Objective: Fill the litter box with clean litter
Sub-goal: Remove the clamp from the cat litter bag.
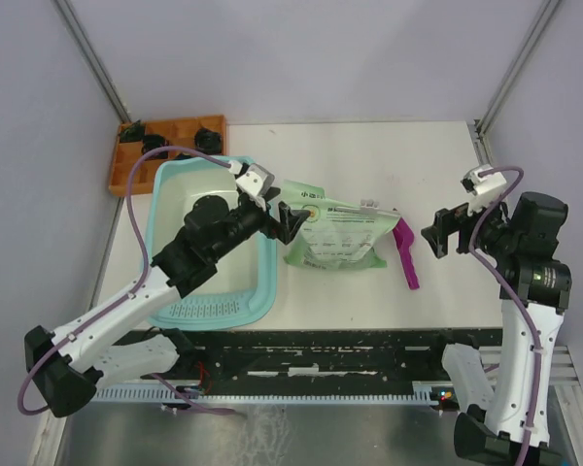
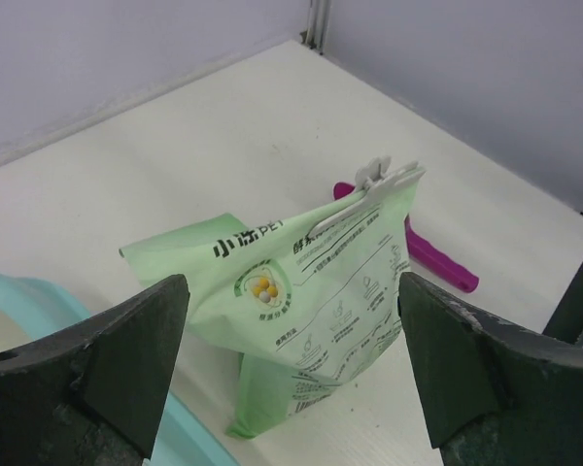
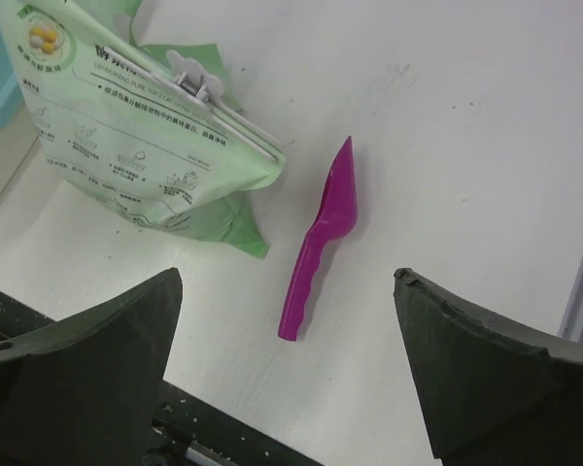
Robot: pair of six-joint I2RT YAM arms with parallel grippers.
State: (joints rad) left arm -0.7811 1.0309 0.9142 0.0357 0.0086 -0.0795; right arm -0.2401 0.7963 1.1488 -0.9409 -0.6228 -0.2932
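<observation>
The litter box (image 1: 206, 311) (image 2: 24, 296) is a large light teal plastic tub, rectangular with rounded corners. It sits flat and upright on the left side of the worktop (image 1: 369, 155), with its long sides running from the far edge toward the near edge. At its near short end is a ribbed, slotted ledge in the same teal. The part of the inner floor that shows is plain and whitish. The left arm (image 1: 189, 243) crosses above the middle of the tub and hides the rest of the inside. Its far short end lies just beside an orange tray (image 1: 124, 173). Its right wall is just beside a green bag (image 1: 340, 233); whether they touch cannot be told.
</observation>
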